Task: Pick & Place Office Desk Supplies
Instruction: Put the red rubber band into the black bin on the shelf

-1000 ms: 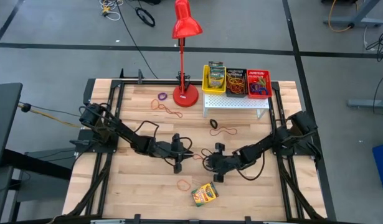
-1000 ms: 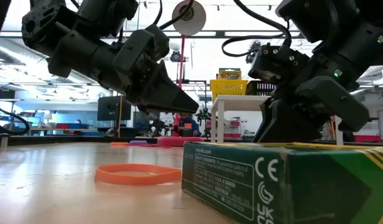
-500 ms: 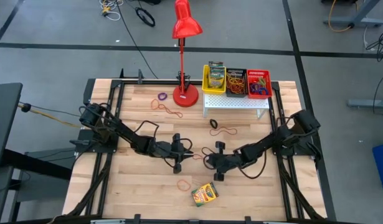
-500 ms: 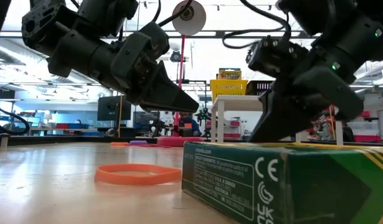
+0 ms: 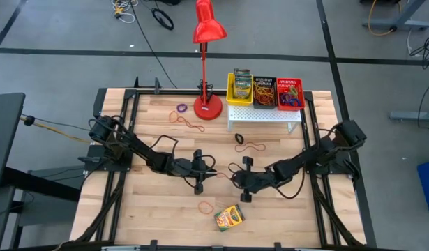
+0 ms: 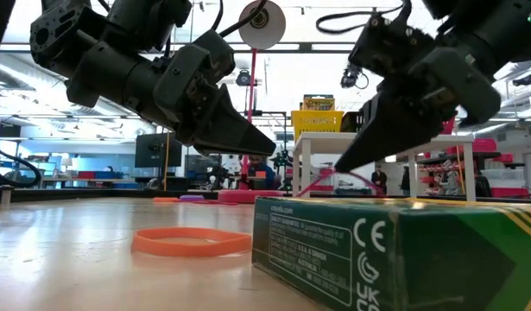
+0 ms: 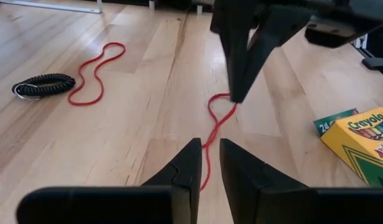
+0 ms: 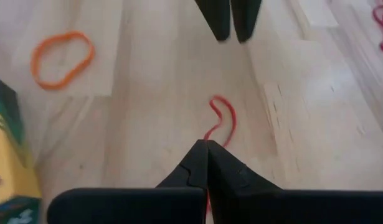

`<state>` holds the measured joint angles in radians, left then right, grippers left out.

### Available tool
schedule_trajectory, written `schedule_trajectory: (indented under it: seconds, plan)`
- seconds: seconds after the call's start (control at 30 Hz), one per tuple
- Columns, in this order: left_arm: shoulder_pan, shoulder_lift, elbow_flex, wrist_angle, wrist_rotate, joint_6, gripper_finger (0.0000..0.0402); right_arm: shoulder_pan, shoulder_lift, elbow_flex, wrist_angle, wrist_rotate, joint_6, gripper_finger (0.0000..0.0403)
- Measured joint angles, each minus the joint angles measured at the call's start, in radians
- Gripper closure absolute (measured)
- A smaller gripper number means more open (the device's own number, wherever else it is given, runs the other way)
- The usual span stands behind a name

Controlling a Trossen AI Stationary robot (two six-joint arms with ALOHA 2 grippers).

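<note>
We have our right hand clenched on one end of a red rubber band mid-worktop. Our left hand, fingers slightly apart, holds nothing at its other end. The band is slack, its length running between both hands. Next we lift and carry it to the bins.

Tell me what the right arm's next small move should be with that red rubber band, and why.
Probably a short, straight lift. The right gripper is shut on one end of the red rubber band, and the rest trails toward the left gripper, whose fingers stand slightly apart near the other end without clearly holding it. Lifting would show whether the band comes free before carrying it toward the bins.
</note>
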<state>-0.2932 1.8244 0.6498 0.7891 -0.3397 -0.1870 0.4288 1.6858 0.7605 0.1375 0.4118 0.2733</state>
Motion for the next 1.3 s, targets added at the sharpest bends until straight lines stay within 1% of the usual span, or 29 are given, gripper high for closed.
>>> schedule_trajectory:
  seconds: [0.1,0.43,0.6,0.73,0.83,0.9,0.97,1.07,1.13,1.23,1.3]
  plan:
    - [0.000,0.000,0.000,0.000,0.000,0.000,0.0339,0.010,-0.035,0.000,-0.027,0.007,0.000,0.0402]
    - [0.000,0.000,0.000,0.000,0.000,0.000,0.0339,0.013,-0.189,0.000,-0.128,0.084,-0.020,0.0402]
    - [0.000,0.000,0.000,0.000,0.000,0.000,0.0339,-0.018,-0.315,0.001,-0.187,0.086,-0.018,0.0403]
    - [0.000,0.000,0.000,0.001,0.000,0.000,0.0339,-0.057,-0.440,0.001,-0.276,0.121,-0.027,0.0403]
    - [0.000,0.000,0.000,0.000,0.000,0.000,0.0339,-0.122,-0.534,0.017,-0.358,0.136,-0.062,0.0403]
    - [0.000,0.000,0.000,0.000,0.000,0.000,0.0339,-0.184,-0.582,0.058,-0.430,0.140,-0.083,0.0403]
    - [0.000,0.000,0.000,0.000,0.000,0.000,0.0339,-0.247,-0.617,0.114,-0.501,0.170,-0.127,0.0403]
    - [0.000,0.000,0.000,0.000,0.000,0.000,0.0339,-0.347,-0.640,0.220,-0.586,0.224,-0.223,0.0403]
    - [0.000,0.000,0.000,0.000,0.000,0.000,0.0339,-0.421,-0.643,0.295,-0.627,0.240,-0.280,0.0403]
    - [0.000,0.000,0.001,0.000,0.000,0.000,0.0339,-0.536,-0.642,0.388,-0.655,0.242,-0.357,0.0403]
    - [0.000,0.000,0.001,0.000,0.000,0.000,0.0339,-0.612,-0.641,0.417,-0.656,0.229,-0.389,0.0403]
